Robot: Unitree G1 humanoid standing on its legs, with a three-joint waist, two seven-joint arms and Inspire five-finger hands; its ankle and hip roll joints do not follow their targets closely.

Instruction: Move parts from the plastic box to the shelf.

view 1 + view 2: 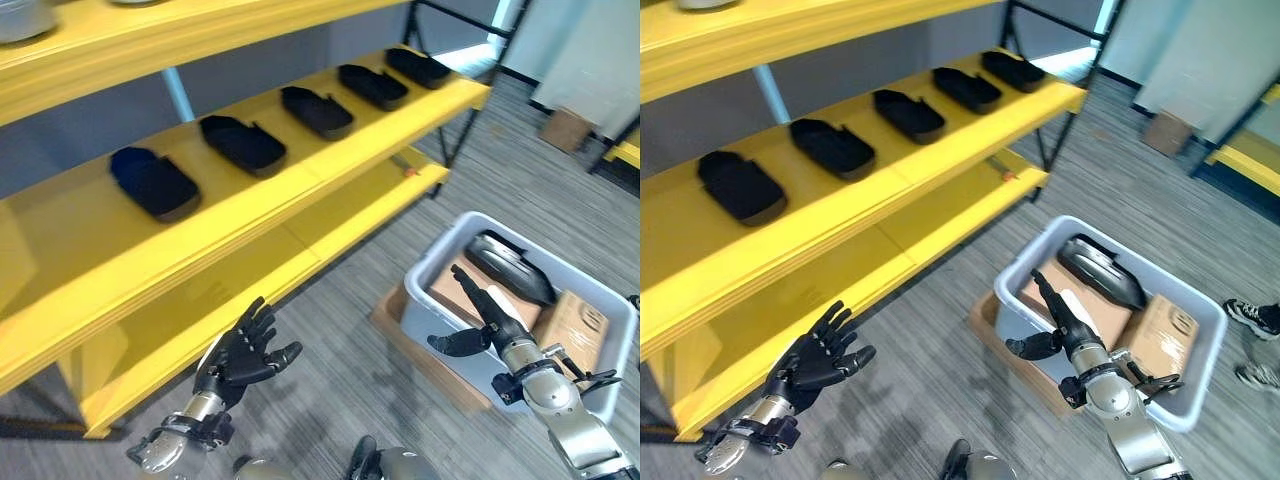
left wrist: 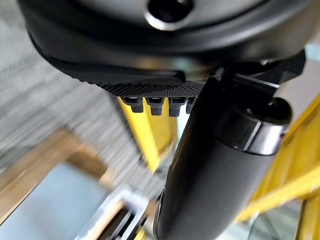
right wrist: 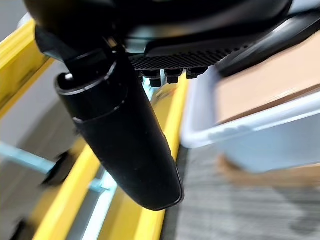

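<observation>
A grey plastic box [image 1: 430, 300] stands on the floor at the lower right, holding a black-and-silver part [image 1: 508, 266] on brown cardboard pieces. My right hand [image 1: 482, 320] hangs over the box's near side, open, fingers straight and pointing at the part, thumb out, nothing in it. My left hand [image 1: 243, 352] is low at the left, in front of the bottom shelf, open with spread fingers and empty. Several black parts [image 1: 240, 143] lie in a row on the middle board of the yellow shelf [image 1: 300, 190].
A flat cardboard sheet [image 1: 400, 330] lies under the box. The shelf's bottom board [image 1: 330, 225] is bare but for a small orange-tipped thing. A cardboard box [image 1: 566, 128] stands far right. A person's shoes [image 1: 1252, 315] show at the right edge.
</observation>
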